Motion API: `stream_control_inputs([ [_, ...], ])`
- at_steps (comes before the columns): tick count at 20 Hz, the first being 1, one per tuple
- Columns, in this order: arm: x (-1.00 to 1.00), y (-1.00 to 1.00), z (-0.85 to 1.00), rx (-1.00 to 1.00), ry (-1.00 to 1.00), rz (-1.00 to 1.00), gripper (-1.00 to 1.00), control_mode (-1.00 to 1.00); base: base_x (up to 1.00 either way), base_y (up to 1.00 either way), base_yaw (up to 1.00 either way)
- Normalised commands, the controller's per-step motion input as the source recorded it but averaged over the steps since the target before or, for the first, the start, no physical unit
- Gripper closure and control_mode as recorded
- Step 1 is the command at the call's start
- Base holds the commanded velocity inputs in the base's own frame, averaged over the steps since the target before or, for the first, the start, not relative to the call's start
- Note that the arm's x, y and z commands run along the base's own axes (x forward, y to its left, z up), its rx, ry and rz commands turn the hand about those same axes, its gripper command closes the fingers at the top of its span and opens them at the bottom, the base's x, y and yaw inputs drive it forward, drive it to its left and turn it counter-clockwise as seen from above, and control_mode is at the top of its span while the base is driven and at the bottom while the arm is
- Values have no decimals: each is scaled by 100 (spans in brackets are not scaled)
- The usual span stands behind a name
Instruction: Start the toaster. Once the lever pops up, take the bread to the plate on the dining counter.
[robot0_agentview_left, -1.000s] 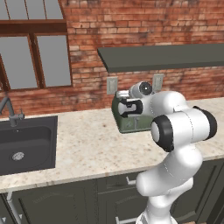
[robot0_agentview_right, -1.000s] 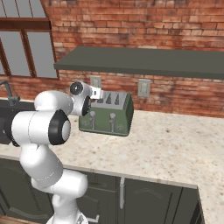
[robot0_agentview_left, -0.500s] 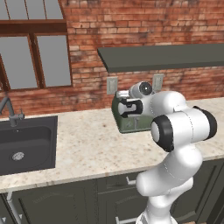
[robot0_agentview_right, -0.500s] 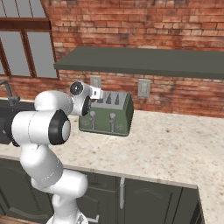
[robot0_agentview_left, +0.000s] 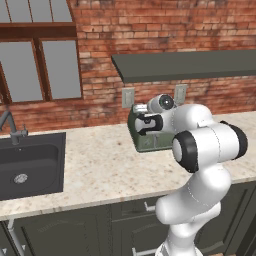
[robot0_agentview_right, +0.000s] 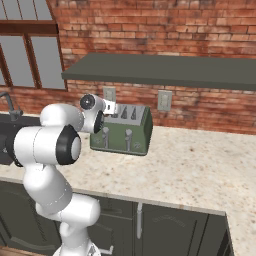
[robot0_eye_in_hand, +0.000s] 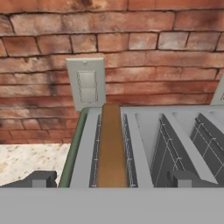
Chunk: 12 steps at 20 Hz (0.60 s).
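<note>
- We see flat, even rendered light in all views, with no glare and no blown highlights.
- We note no clear shadow under the shelf (robot0_agentview_right: 165, 72) at 12 o'clock on the brick wall (robot0_agentview_right: 175, 25).
- Edges stay sharp throughout; we find no blur or edge distortion.

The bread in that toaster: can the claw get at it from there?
Probably yes. The bread stands in the toaster's end slot with its top edge bare, and the open claw sits just above with nothing between.

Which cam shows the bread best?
Hand view: the bread fills the near-left slot of the toaster, brown top edge plain. In the right base view the slots are small and the slice hard to tell; in the left base view the arm covers them.
</note>
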Motion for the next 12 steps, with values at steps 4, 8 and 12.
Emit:
stream_control_inputs([
  [4,0,0,0,0,0,0,-100,-100,0,0,0],
  [8,0,0,0,0,0,0,-100,-100,0,0,0],
  [12,0,0,0,0,0,0,-100,-100,0,0,0],
])
